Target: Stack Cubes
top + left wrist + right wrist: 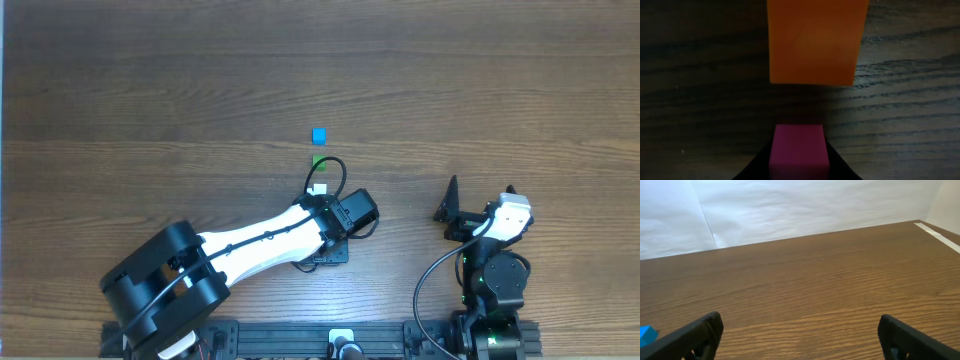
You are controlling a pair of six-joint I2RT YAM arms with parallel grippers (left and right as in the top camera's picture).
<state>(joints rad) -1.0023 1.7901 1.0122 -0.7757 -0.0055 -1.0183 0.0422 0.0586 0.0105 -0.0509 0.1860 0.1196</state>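
Top looks straight down. Left wrist sits close above the table (700, 75). Right wrist looks low toward its far edge, sharing top's blue cube (319, 135).

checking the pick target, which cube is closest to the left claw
The pink cube: it sits right between the fingertips of the left claw, while the blue cube lies apart, farther out from the arm.

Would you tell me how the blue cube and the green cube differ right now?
The blue cube stands free on the table; so does the green cube. The blue cube lies farther out across the table than the green cube. Both are small cubes.
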